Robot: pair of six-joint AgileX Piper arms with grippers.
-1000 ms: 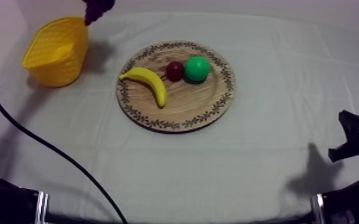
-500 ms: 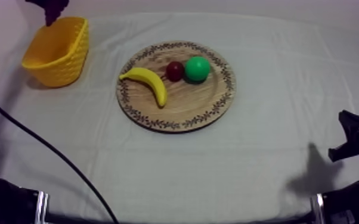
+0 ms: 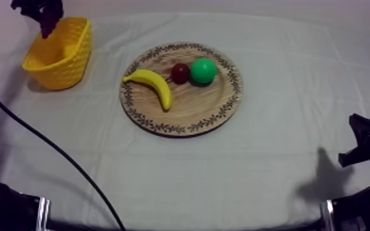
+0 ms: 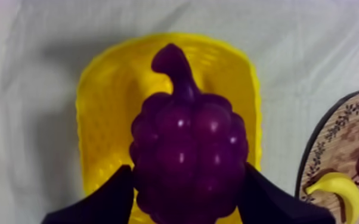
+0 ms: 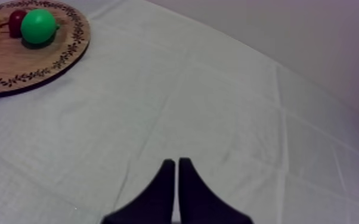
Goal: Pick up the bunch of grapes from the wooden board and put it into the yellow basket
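The purple bunch of grapes (image 4: 188,134) hangs in the air with my left gripper (image 4: 186,174) shut on it, one black finger at each side. Directly below it is the open mouth of the yellow basket (image 4: 98,95). From above, the left gripper (image 3: 42,13) holds the grapes (image 3: 47,23) over the far rim of the basket (image 3: 58,55) at the table's far left. The round wooden board (image 3: 187,113) lies mid-table. My right gripper (image 5: 176,173) is shut on nothing, a narrow wedge over bare cloth, and rests low at the right edge (image 3: 367,146).
On the board lie a banana (image 3: 151,85), a small red fruit (image 3: 180,73) and a round green fruit (image 3: 203,70). A black cable (image 3: 34,138) curves across the cloth at the left. The right wrist view has the board (image 5: 36,62) far off.
My left gripper has carried the grapes leftward, from beside the basket's right rim to over the basket's mouth. The right arm and the fruit on the board have stayed still.
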